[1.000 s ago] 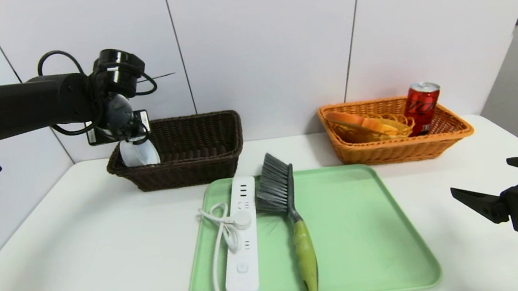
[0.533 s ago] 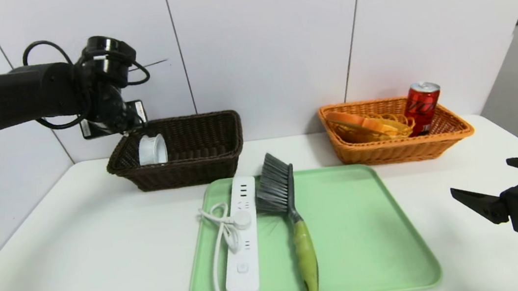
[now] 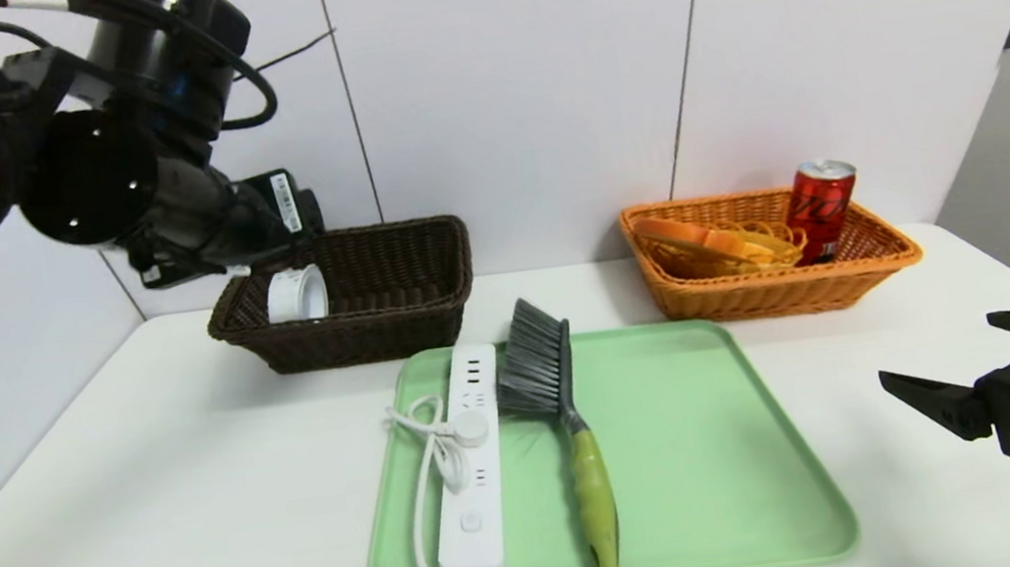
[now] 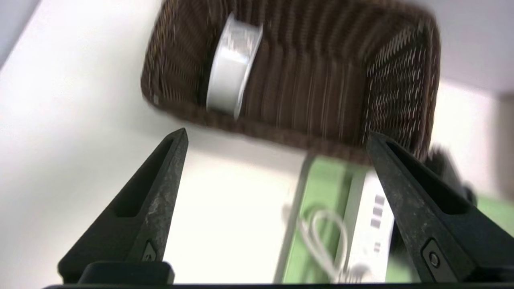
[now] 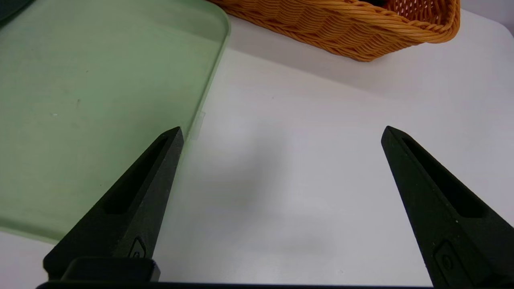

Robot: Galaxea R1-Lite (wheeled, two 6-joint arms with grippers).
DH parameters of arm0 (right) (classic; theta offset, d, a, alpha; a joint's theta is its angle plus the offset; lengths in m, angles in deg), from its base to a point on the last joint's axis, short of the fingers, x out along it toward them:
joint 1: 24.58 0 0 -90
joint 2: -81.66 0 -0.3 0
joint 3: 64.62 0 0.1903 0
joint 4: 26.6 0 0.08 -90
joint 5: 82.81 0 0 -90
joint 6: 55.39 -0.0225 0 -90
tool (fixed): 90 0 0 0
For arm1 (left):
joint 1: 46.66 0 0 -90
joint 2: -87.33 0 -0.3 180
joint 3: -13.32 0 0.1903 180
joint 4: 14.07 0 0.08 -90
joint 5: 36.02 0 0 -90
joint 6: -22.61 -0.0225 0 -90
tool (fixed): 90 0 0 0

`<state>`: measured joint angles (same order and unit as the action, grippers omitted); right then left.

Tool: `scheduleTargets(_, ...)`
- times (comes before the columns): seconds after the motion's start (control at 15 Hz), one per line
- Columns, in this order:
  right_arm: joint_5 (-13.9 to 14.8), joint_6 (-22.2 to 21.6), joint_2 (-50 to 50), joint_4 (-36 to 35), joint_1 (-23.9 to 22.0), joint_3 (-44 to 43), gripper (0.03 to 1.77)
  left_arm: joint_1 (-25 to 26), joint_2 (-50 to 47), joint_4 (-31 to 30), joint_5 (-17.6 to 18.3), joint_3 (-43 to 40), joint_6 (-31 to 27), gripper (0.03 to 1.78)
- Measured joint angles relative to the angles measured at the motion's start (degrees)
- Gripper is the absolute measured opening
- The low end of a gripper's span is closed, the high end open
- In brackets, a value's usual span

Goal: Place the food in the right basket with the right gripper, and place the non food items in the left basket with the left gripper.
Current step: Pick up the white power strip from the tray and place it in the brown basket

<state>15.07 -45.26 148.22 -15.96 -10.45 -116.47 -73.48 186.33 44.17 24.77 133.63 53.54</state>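
Note:
A white tape roll [image 3: 296, 295] stands on edge in the left end of the dark brown basket [image 3: 376, 333]. Up and back from that basket, my left gripper [image 4: 277, 132] hangs open and empty, the tape roll [image 4: 231, 76] showing beyond its tips. A white power strip [image 3: 471, 480] with its cord and a grey brush with a green handle [image 3: 586, 476] lie on the green tray [image 3: 711, 470]. The orange basket [image 3: 776, 293] holds a red can [image 3: 821, 208] and a bread-like item [image 3: 702, 240]. My right gripper [image 3: 937, 346] is open over the table, right of the tray.
White wall panels stand just behind both baskets. In the right wrist view the tray's edge [image 5: 209, 80] lies beside one finger and the orange basket [image 5: 341, 28] is farther ahead. Bare white table surrounds the tray.
My left gripper opened and let go of the tape roll, which now rests in the brown basket. The left arm then rose and drew back. The right arm stayed still.

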Motion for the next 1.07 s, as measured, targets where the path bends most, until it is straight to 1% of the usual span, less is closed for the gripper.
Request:
scheduleTargets(0.13,-0.09,0.2,0.09,-0.02,0.0,0.05,1.7,-2.62,-4.79,0.38,-0.02,-8.33,0.99,1.61)
scheduleTargets(0.27,-0.09,0.23,0.28,0.0,-0.02,0.1,1.7,-6.19,-8.68,0.33,-0.06,-15.63,3.85,1.63)
scheduleTargets(0.4,-0.05,0.23,0.35,-0.02,-0.02,-0.04,1.7,-8.18,-10.93,-0.48,-0.34,-22.71,5.73,1.65)
scheduleTargets(0.47,-0.05,0.26,0.35,-0.02,0.01,0.05,1.7,-8.73,-11.54,-2.36,-0.48,-26.16,5.21,1.66)
scheduleTargets(0.53,-0.02,0.23,0.3,0.0,-0.02,0.22,1.7,-9.01,-12.01,-5.21,-0.52,-29.03,3.06,1.66)
scheduleTargets(0.67,-0.02,0.23,0.2,0.0,-0.02,0.33,1.7,-9.07,-13.3,-12.15,-0.59,-34.23,-5.9,1.67)
scheduleTargets(0.73,-0.05,0.2,0.11,-0.02,0.0,0.35,1.7,-9.06,-14.13,-16.24,-0.56,-37.13,-11.58,1.67)
scheduleTargets(0.87,-0.02,0.12,-0.16,0.02,-0.02,0.73,1.7,-9.07,-15.82,-26.32,-0.23,-43.41,-24.41,1.67)
scheduleTargets(0.93,0.0,0.1,-0.3,-0.02,-0.02,0.9,1.7,-9.03,-16.59,-31.43,0.4,-46.2,-30.83,1.68)
scheduleTargets(1.07,-0.02,0.0,-0.57,-0.04,0.01,1.23,1.7,-8.57,-18.16,-40.97,3.36,-51.66,-44.54,1.69)
